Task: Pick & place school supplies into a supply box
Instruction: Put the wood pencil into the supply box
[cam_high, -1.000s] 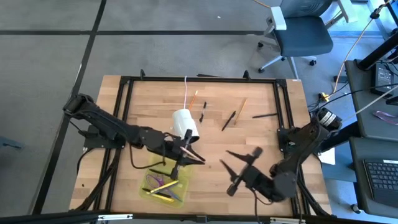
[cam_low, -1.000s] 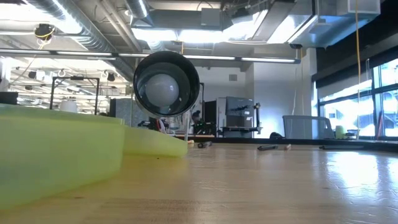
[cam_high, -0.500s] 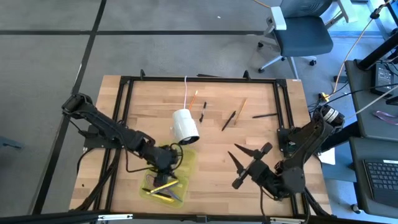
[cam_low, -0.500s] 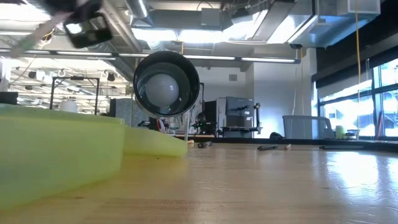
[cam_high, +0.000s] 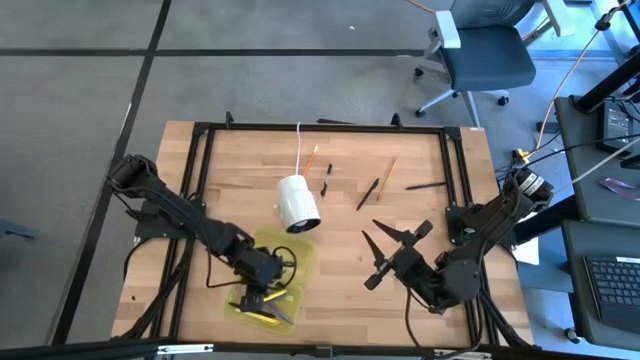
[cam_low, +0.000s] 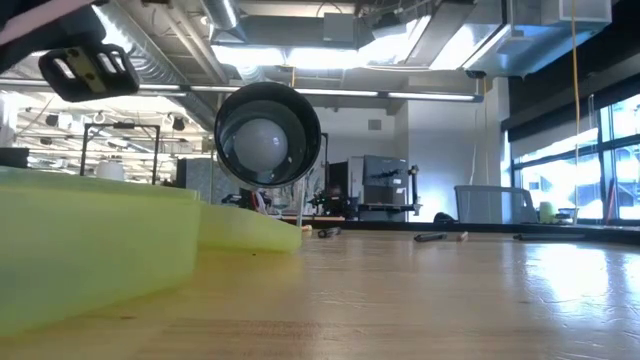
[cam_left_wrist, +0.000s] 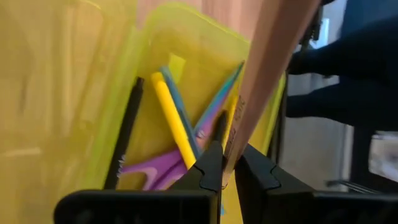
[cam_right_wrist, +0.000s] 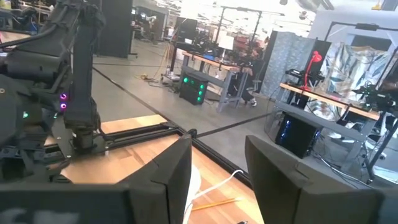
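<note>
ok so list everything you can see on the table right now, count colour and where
supply box: one, translucent yellow-green, open, near left part of table
supplies in box: yellow pen, black pen, purple-handled scissors, lying inside
wood-coloured pencil: one, clamped in left gripper, over the box
white cylinder: one, on a cord, table middle
loose pens and pencils: about five, orange, black, wood-coloured, far half of table
left gripper: shut on pencil, above box
right gripper: open, empty, above table's near right
</note>
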